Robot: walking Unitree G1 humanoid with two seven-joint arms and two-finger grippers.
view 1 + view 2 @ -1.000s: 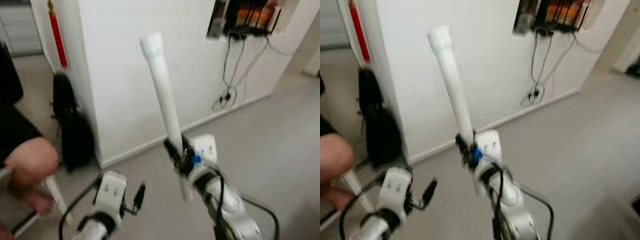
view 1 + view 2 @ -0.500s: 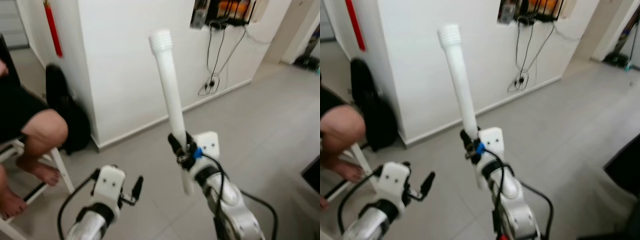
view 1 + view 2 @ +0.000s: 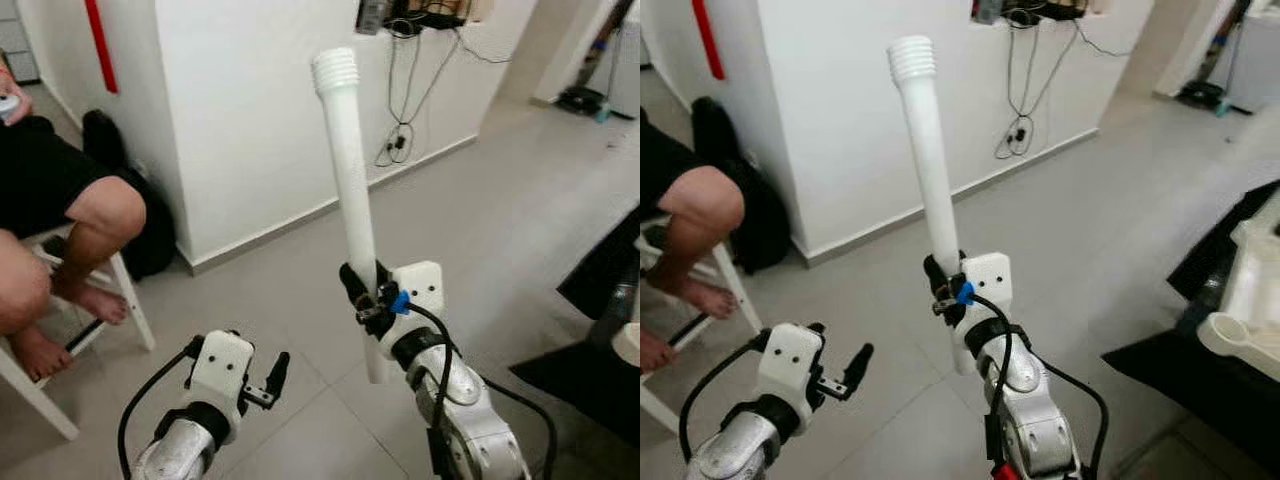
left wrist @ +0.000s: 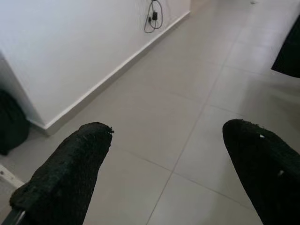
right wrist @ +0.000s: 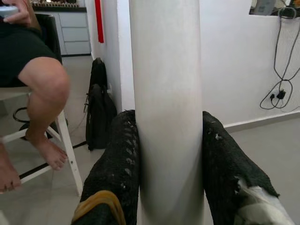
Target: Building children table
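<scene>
**Robot holding a white table leg upright in a tiled room**

In front of the white wall, the robot is standing on a grey tiled floor and holding a long white table leg nearly upright, leaning slightly toward the wall's corner. The right gripper is clamping the leg low on its shaft, with a black finger pressing on each side of the tube in the right wrist view. A short stub of the leg is sticking out below the grip. The leg's top end is ribbed with a screw thread and is showing against the wall.

Lower than the leg and to its left, the left gripper is hanging over the floor. Its two black fingers are spread wide apart with nothing between them.

Left of the wall, a person is sitting on a white chair, with a bare knee bent and bare feet resting near the chair's rungs. A black bag is leaning against the wall behind the person's leg. A red strip is hanging on the wall's side face. Black cables are dangling down the wall to the right of the leg, from a shelf above. Far to the right of the wall, a dark table is standing on the floor with pale plastic parts on it.
</scene>
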